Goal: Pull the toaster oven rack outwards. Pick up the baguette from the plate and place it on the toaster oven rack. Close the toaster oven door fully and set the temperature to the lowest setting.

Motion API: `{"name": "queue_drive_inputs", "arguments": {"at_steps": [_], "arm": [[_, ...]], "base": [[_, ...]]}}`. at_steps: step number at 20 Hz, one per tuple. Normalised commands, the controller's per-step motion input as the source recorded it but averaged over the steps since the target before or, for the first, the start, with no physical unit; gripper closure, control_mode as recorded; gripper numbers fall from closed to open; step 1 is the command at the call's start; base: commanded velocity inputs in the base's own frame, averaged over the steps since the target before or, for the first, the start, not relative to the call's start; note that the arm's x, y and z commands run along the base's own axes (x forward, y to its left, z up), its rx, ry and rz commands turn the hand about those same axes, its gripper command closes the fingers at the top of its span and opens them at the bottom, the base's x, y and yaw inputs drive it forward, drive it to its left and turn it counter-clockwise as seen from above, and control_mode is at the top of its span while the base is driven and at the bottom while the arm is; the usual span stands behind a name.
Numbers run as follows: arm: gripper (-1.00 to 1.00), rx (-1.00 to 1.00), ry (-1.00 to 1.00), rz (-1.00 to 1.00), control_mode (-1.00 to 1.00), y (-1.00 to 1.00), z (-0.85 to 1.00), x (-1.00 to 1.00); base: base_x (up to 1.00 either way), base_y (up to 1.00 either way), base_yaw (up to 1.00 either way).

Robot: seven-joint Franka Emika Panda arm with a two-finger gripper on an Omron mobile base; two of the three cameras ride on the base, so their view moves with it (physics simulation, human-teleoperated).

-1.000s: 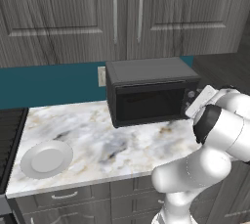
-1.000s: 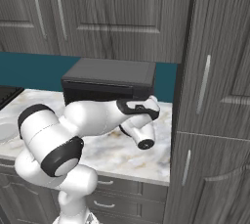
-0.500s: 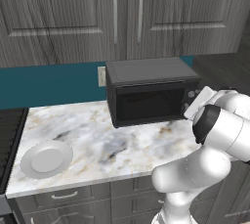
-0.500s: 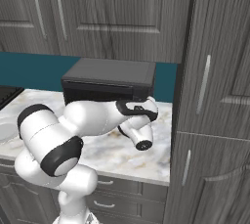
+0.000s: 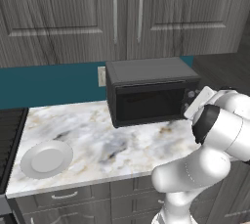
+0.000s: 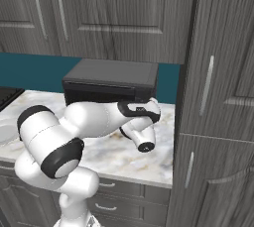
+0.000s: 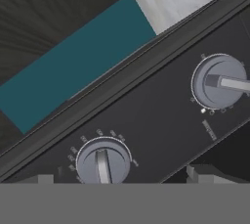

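The jaws stand spread wide and hold nothing; their two grey tips (image 7: 119, 178) rise close in front of the toaster oven's control panel. Between them sits a small round grey knob (image 7: 103, 163) with a raised bar across its face and fine scale marks around its edge. A second, similar grey knob (image 7: 220, 82) sits further along the same dark panel.

From the base views, the white arm is bent in against the right front of the boxy dark grey toaster oven (image 5: 151, 91), which stands toward the back of the marbled stone desk (image 5: 97, 140). Its dark glass-window door (image 5: 149, 104) looks shut and upright. The baguette is not on the plain round white plate (image 5: 47, 158), which lies bare near the desk's left front corner, well apart from the oven; whether the loaf is inside I cannot tell through the dark glass.

The knob is probably stiff, hard and fairly smooth. The best hold seems to be a pinch across the raised bar, squarely, so the tips do not slip as it turns toward the lowest mark.
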Motion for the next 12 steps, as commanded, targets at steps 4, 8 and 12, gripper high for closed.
{"name": "queue_drive_inputs", "arguments": {"at_steps": [4, 8, 12], "arm": [[-1.0, 0.0, 0.0, 0.0, -1.0, 0.0, 0.0, 0.0], [-1.0, 0.0, 0.0, 0.0, -1.0, 0.0, 0.0, 0.0], [-1.0, 0.0, 0.0, 0.0, -1.0, 0.0, 0.0, 0.0]], "base": [[0.0, 0.0, 0.0], [0.0, 0.0, 0.0], [0.0, 0.0, 0.0]]}}
